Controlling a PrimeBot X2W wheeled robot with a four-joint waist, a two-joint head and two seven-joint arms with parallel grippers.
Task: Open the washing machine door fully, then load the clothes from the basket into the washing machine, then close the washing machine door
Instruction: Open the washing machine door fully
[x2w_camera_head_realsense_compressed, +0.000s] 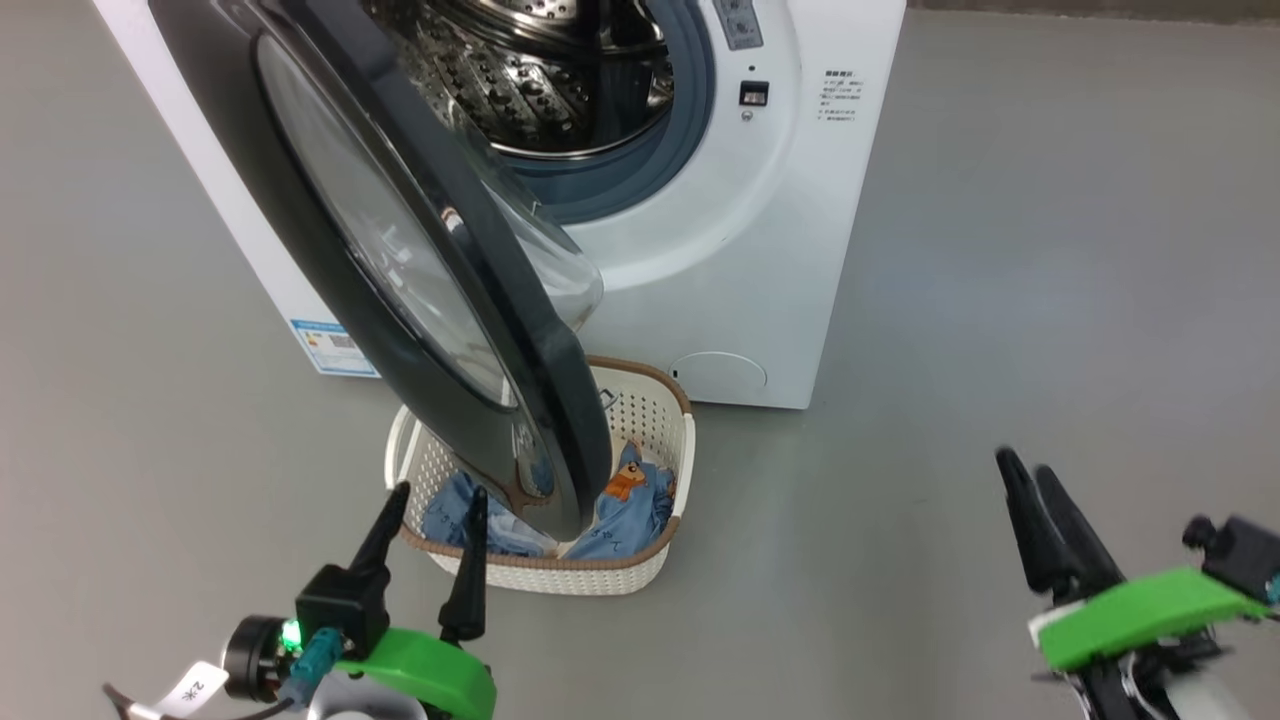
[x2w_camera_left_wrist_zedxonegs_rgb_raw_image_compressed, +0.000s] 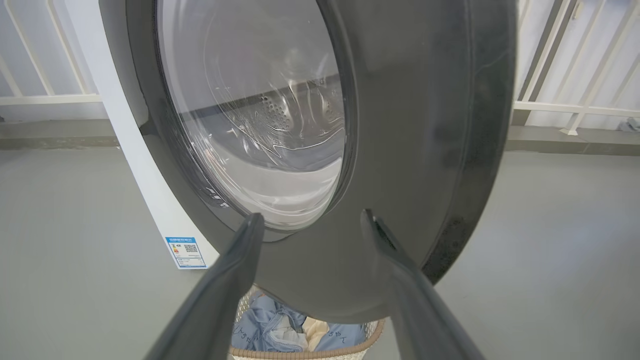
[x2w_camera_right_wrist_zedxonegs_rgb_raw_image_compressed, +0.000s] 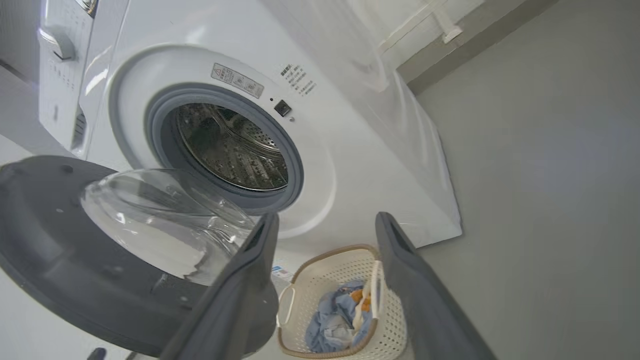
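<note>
Door (x2w_camera_head_realsense_compressed: 545, 340) half-open; end effectors (x2w_camera_head_realsense_compressed: 440, 492) (x2w_camera_head_realsense_compressed: 1025, 463) wide, empty

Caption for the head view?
Half-open washer door above the basket of clothes; left end effector and right end effector open.

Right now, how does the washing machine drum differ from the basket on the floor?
The drum is round, shiny steel; the basket is rectangular cream plastic with a brown rim. The basket holds the blue clothes; the drum's visible part shows none. Both have perforated walls.
</note>
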